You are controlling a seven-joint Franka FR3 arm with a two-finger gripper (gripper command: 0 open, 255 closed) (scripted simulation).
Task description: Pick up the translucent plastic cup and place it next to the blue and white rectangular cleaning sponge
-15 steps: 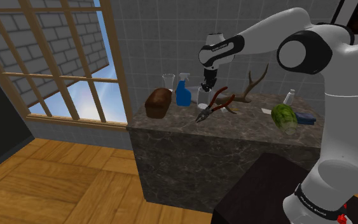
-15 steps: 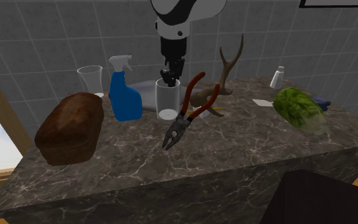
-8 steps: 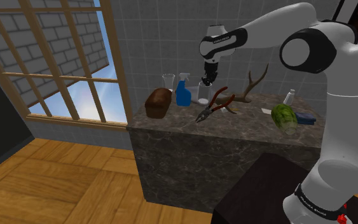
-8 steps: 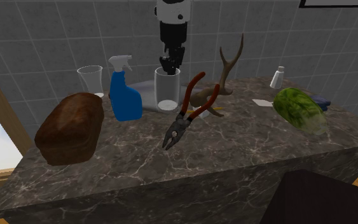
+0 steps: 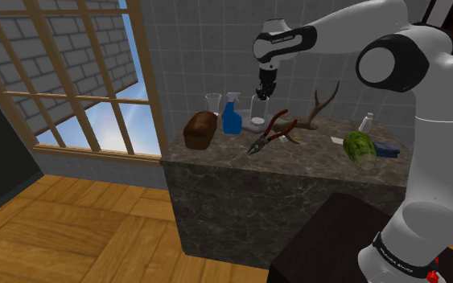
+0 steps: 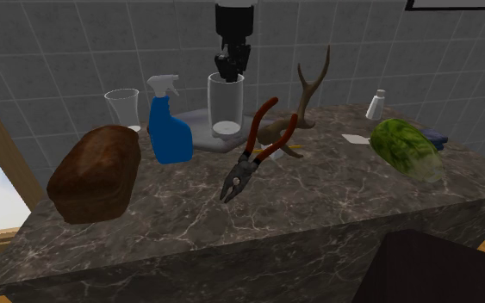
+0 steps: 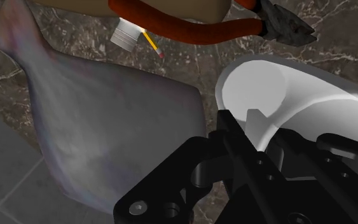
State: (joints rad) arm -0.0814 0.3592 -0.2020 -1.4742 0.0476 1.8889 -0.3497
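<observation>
Translucent cup (image 6: 226, 105), upper centre, appears to hang just clear of the desk (image 6: 171, 224). Risk: a rim-only grip may let it swing or slip on the way to the sponge (image 6: 436, 135) at far right, or clip the pliers (image 6: 253, 155) and antler (image 6: 311, 95) between. The cup hangs directly below the gripper (image 6: 231, 69), which pinches its rim, one finger inside the wall.

Dim even light, bright window (image 5: 96, 120)
</observation>
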